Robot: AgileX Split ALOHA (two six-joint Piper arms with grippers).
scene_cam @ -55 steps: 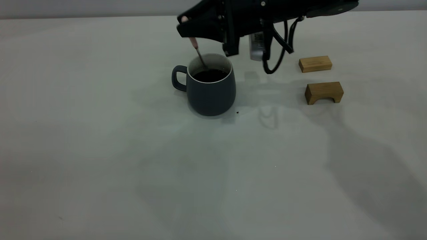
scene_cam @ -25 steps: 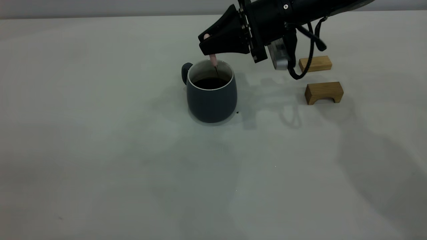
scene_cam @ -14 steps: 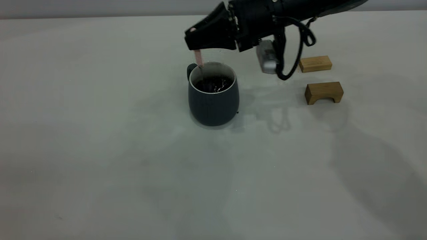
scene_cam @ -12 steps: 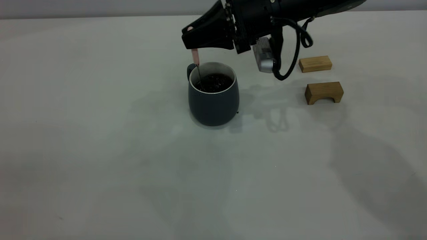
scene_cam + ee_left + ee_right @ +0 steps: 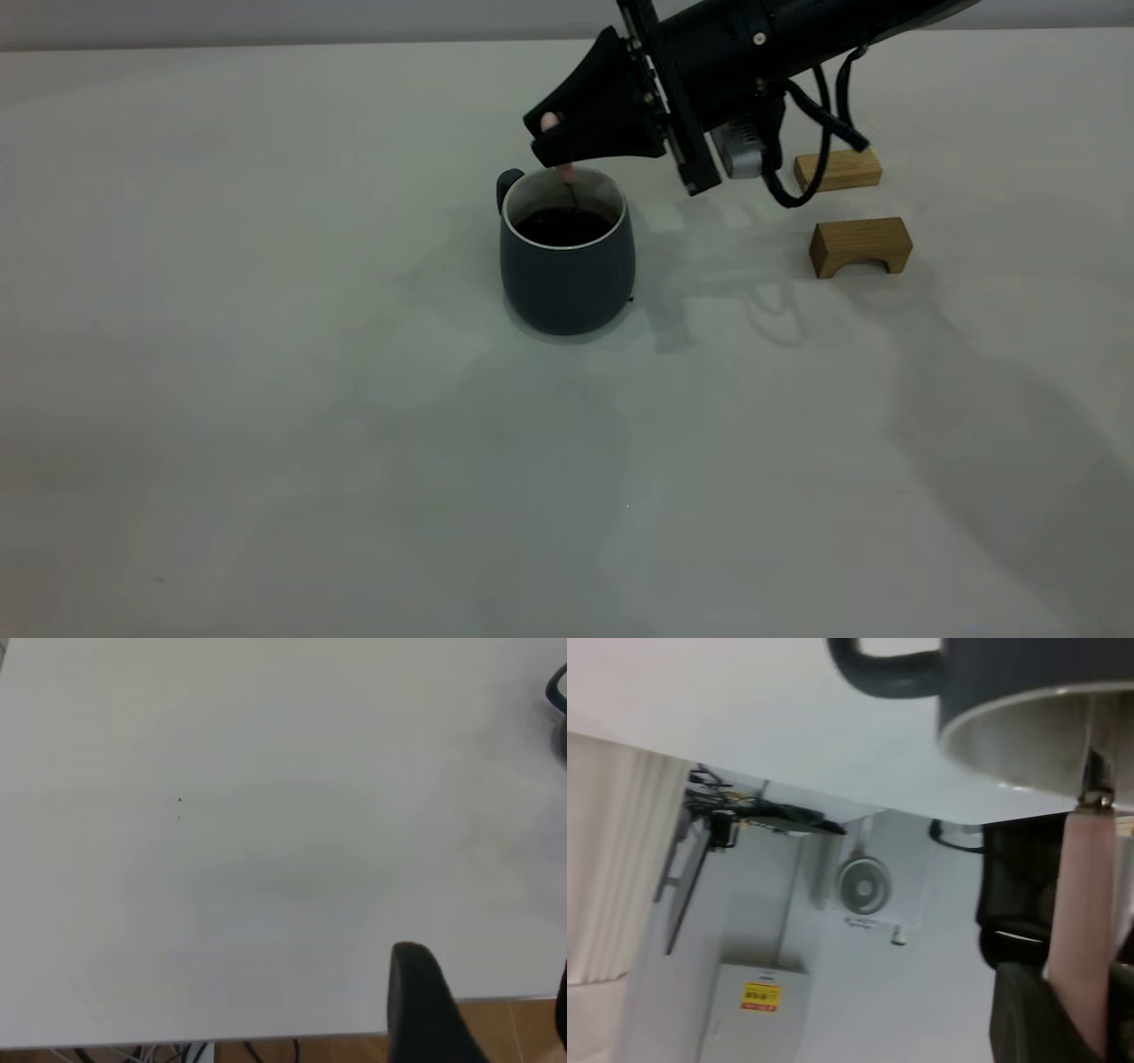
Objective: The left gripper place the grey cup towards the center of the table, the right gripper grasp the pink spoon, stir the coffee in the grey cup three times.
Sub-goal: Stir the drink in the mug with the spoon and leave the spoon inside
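The grey cup (image 5: 567, 270) stands upright near the table's middle, its handle (image 5: 507, 184) turned to the far left. Dark coffee (image 5: 560, 227) fills it. My right gripper (image 5: 551, 142) hovers just above the cup's far rim, shut on the pink spoon (image 5: 565, 174), which hangs down into the coffee. In the right wrist view the spoon's pink handle (image 5: 1085, 904) sits between the dark fingers (image 5: 1028, 1019), and its metal neck (image 5: 1099, 780) runs into the cup (image 5: 1028, 673). My left gripper (image 5: 492, 1010) is out of the exterior view, parked open over the table edge, holding nothing.
Two tan wooden blocks lie right of the cup: a flat one (image 5: 837, 170) farther back and an arched one (image 5: 859, 245) nearer. The right arm's cable and silver box (image 5: 740, 151) hang between the cup and the blocks. The pale table (image 5: 266, 399) stretches wide to the left and front.
The right gripper swung the spoon from the cup's left rim back to the far rim. Earlier the cup slid a little nearer and its handle turned toward the back.
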